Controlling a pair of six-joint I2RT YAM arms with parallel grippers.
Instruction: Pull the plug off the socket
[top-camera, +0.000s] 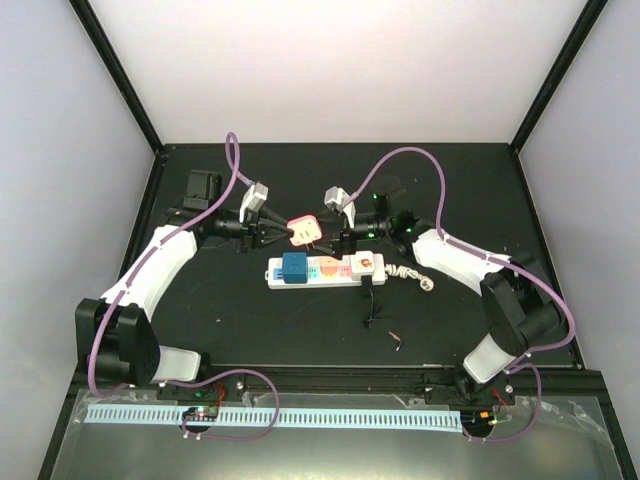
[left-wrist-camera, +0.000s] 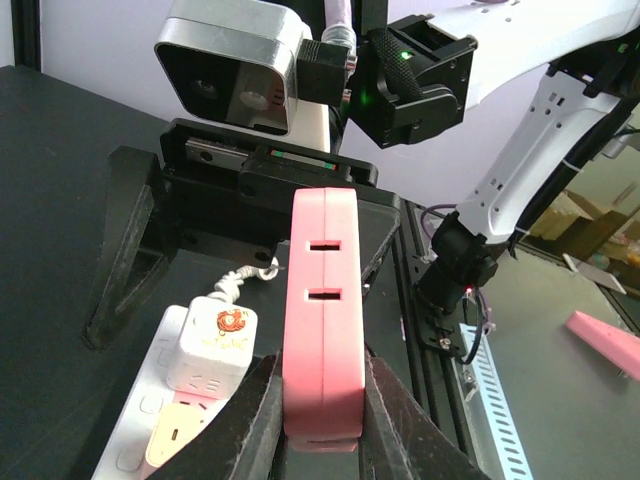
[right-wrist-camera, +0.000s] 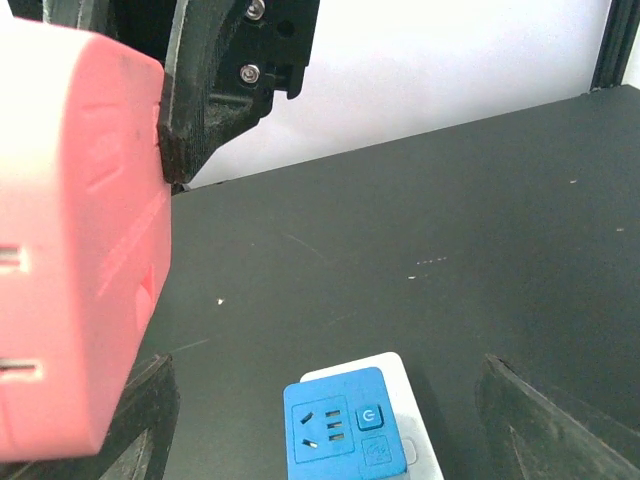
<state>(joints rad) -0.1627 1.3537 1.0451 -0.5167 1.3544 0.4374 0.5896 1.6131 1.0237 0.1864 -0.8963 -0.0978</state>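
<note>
The pink plug hangs in the air above the socket, a white power strip lying on the black table. My left gripper is shut on the plug, with one finger pressed on each of its flat sides. My right gripper is open just right of the plug, its fingers wide apart with nothing between them. The plug fills the left edge of the right wrist view. A blue adapter and a white cube adapter sit plugged into the strip.
The strip's bundled white cord lies at its right end. A short black wire and a small scrap lie in front of the strip. Nothing stands at the back of the table.
</note>
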